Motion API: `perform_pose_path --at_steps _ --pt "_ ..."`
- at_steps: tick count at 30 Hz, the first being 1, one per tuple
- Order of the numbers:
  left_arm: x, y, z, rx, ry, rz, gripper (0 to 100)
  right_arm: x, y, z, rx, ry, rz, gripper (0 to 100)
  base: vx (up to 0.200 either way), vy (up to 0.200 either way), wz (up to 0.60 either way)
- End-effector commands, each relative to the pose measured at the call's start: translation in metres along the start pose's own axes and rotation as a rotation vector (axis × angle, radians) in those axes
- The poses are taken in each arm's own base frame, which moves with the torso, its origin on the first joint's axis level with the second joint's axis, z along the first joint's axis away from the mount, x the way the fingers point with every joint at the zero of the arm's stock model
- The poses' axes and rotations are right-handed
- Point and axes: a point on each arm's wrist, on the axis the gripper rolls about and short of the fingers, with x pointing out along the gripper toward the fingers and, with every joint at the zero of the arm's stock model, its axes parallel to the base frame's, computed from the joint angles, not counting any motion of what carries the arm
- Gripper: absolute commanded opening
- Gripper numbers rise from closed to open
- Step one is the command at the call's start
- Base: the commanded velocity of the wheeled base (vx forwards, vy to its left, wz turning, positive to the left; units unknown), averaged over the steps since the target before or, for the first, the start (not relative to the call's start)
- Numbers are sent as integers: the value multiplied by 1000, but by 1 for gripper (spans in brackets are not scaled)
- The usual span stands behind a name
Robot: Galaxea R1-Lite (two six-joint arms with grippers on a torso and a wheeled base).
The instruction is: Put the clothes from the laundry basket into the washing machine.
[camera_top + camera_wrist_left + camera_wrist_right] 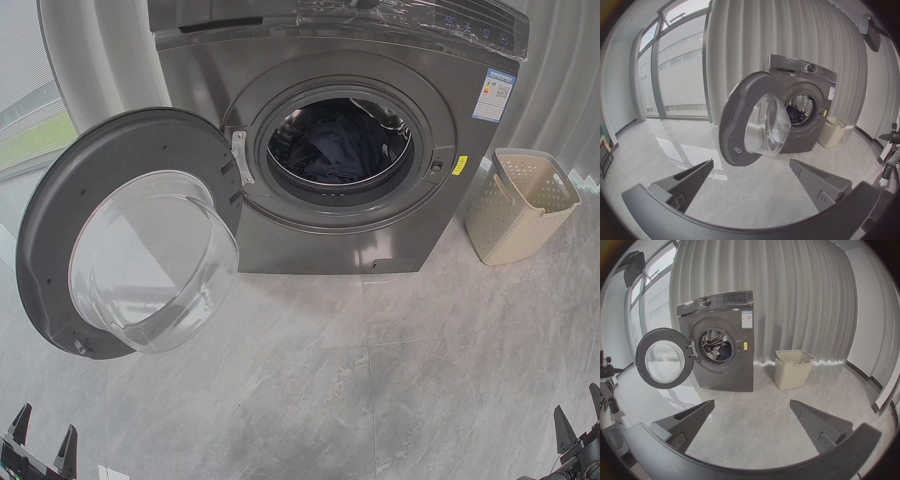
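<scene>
The dark clothes lie inside the washing machine, some of them close to the front of its opening, where they could slip out or get caught. The laundry basket stands just right of the machine. It looks empty, though I can't see its whole bottom, so I may miss a piece. My left hand and right hand hang open near me, holding nothing. The door stands wide open on the left, and I judge my left arm could clip it.
</scene>
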Motion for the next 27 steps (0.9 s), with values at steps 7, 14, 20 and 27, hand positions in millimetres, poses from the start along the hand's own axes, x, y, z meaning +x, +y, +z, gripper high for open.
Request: perform_pose_path --at_steps 7,14,20,27 --pt "0 0 -5 -2 5 1 100 0 0 -5 -1 5 1 100 0 200 0" --pt "0 0 -5 17 3 -2 100 0 0 -5 -1 5 1 100 0 29 0" --pt "0 0 -5 29 3 1 100 0 0 -5 -1 5 1 100 0 0 0" --pt "-13 -2 44 -4 -166 -13 100 0 0 -5 -1 5 1 100 0 0 0"
